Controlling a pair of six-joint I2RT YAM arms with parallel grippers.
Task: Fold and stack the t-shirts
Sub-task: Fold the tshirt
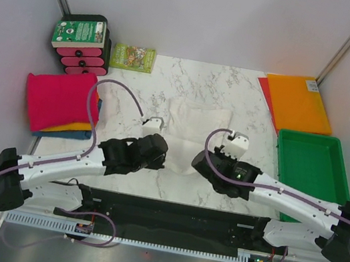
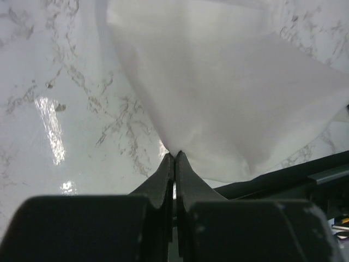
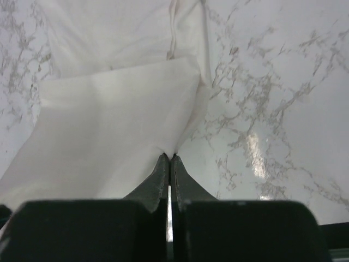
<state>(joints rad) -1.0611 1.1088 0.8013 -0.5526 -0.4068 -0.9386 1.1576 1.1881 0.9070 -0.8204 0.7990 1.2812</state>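
A thin white t-shirt [image 1: 197,129] lies on the marble table between my two arms. My left gripper [image 2: 175,154] is shut on its near left corner, and the cloth [image 2: 229,82] hangs down from the fingertips. My right gripper [image 3: 170,156] is shut on its near right corner, with the cloth [image 3: 114,131] lifted and folded over. In the top view the left gripper [image 1: 166,151] and right gripper [image 1: 198,159] sit at the shirt's near edge. A folded pile at the left has a magenta-pink shirt [image 1: 60,98] on an orange one [image 1: 70,127] and a blue one [image 1: 59,134].
A green plastic tray [image 1: 285,160] stands at the right. A flat orange sheet [image 1: 297,102] lies behind it. A black and pink rack with a green box [image 1: 80,43] and a green booklet [image 1: 132,57] stand at the back left.
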